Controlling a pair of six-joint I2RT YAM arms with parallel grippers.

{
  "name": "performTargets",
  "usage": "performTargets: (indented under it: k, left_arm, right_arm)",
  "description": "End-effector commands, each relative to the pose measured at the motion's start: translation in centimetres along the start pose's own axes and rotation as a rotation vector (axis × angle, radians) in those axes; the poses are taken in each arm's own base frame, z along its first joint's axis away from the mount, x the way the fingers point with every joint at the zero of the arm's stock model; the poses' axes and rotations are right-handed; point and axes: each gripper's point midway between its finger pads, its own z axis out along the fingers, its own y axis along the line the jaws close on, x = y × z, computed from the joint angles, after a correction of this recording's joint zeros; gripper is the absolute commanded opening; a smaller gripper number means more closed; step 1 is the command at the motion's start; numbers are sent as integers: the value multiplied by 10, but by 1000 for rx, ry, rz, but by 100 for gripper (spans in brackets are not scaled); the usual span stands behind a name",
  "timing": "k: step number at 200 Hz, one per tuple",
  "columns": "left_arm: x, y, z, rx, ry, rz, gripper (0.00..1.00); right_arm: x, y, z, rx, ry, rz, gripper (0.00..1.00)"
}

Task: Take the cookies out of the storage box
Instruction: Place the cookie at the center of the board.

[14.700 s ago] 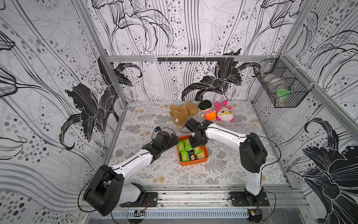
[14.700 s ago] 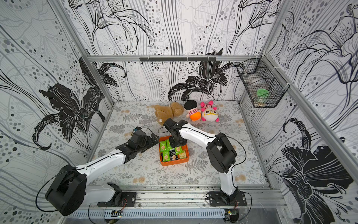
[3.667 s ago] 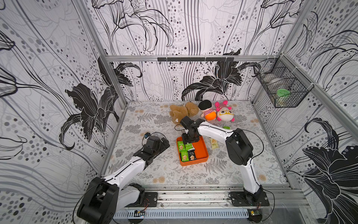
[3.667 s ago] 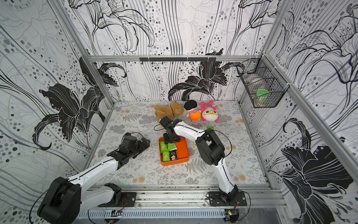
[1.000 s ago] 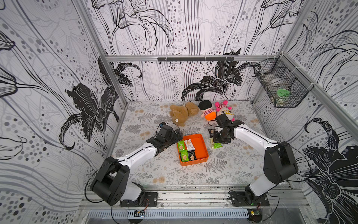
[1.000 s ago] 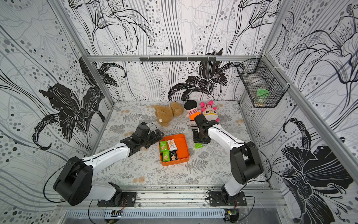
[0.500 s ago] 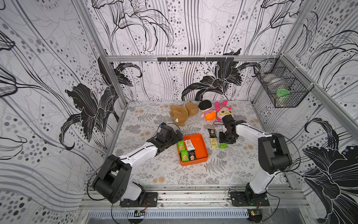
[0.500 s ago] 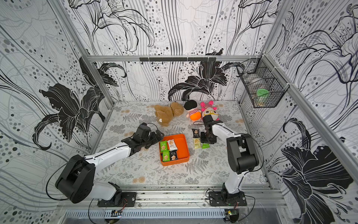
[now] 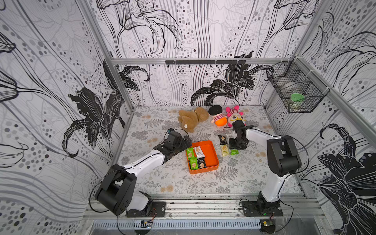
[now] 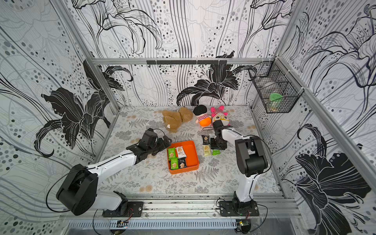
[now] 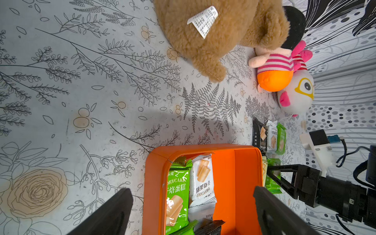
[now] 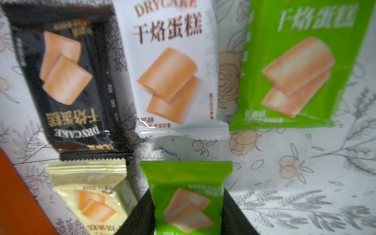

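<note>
The left tool (image 11: pixel 192 189) gapes wide and empty at the orange storage box (image 11: pixel 246 162); the right tool (image 12: pixel 186 193) straddles a green cookie packet (image 12: pixel 187 209) on the surface (image 12: pixel 305 152), grip unclear.

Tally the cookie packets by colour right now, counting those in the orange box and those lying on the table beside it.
Green packets: 4 (2 in the storage box, 2 on the table)
Black packets: 2 (1 in the box, 1 on the table)
White packets: 2 (1 in the box, 1 on the table)
Cream packets: 1 (on the table)
Total: 9
</note>
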Motion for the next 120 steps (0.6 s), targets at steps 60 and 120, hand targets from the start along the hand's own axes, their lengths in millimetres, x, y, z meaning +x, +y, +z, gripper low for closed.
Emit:
performTargets:
  k: [60, 120]
  left_arm:
    - [-1, 3, -8, 8, -35, 0, 97]
    - [8, 26, 2, -24, -44, -60, 97]
  right_arm:
    - [-12, -13, -39, 70, -58, 1, 58]
    - [-18, 42, -82, -214, -170, 70, 60]
